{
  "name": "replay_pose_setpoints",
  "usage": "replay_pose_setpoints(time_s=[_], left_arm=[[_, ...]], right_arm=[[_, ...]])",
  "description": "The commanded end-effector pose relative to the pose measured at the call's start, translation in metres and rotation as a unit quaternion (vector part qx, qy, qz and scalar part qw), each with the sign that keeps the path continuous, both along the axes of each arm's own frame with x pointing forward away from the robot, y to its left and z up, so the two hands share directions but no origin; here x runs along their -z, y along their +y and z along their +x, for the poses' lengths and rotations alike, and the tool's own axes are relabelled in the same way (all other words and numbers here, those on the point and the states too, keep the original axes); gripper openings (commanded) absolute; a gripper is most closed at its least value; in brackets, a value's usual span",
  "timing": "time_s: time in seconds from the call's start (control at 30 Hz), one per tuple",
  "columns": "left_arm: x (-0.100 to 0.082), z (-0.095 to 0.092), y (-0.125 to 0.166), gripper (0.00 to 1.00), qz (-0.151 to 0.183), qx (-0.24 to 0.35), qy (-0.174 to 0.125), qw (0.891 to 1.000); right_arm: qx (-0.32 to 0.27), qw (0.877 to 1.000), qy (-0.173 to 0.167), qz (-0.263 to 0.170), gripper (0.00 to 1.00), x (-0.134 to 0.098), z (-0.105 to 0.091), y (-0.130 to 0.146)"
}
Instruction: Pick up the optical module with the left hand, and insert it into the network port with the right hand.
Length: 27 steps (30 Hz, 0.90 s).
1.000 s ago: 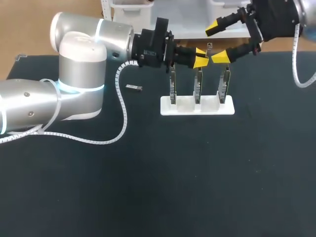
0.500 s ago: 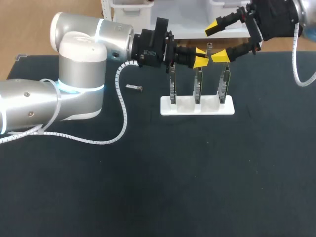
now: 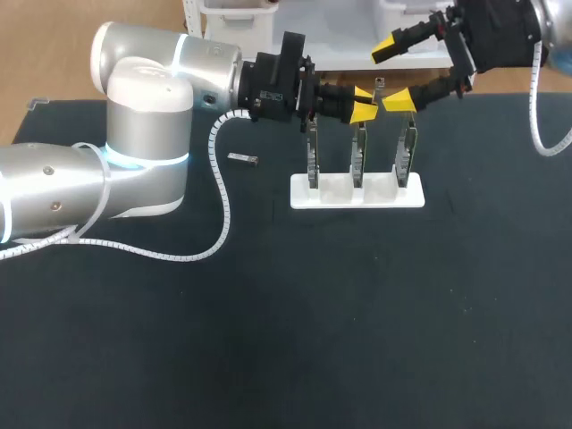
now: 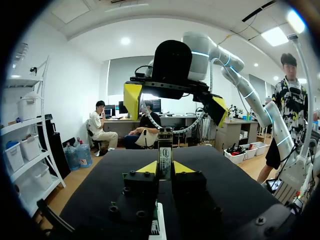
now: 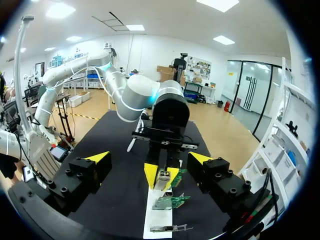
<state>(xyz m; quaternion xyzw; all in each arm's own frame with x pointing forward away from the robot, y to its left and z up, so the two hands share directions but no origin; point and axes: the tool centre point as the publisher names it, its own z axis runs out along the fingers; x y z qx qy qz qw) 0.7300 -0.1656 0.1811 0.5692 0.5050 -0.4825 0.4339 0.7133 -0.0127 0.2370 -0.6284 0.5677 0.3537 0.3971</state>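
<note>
left pincer (image 4: 165,168) clamped on upright optical module (image 4: 165,154) | right pincer (image 3: 393,76) wide apart, facing it, not touching | both above circuit-board rack (image 3: 344,197) on bench (image 3: 357,322)

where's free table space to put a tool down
Bare: the near table in front of the white stand, and the patch right of the stand. Crowded: over the boards, where left gripper and right gripper meet, and by the coiled cable and small part left of the stand.
</note>
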Motion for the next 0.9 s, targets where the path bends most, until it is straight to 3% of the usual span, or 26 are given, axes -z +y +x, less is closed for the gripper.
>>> replay_pose_setpoints(time_s=[0.03, 0.9], left_arm=[[0.0001, 0.0004, -0.0004, 0.00, 0.001, 0.000, 0.000, 1.000], [0.0001, 0.0004, -0.0004, 0.00, 0.001, 0.000, 0.000, 1.000]], right_arm=[[0.017, 1.000, -0.006, 0.000, 1.00, 0.0011, -0.0104, -0.0015], [0.000, 1.000, -0.008, 0.012, 1.00, 0.0017, -0.0103, 0.0005]])
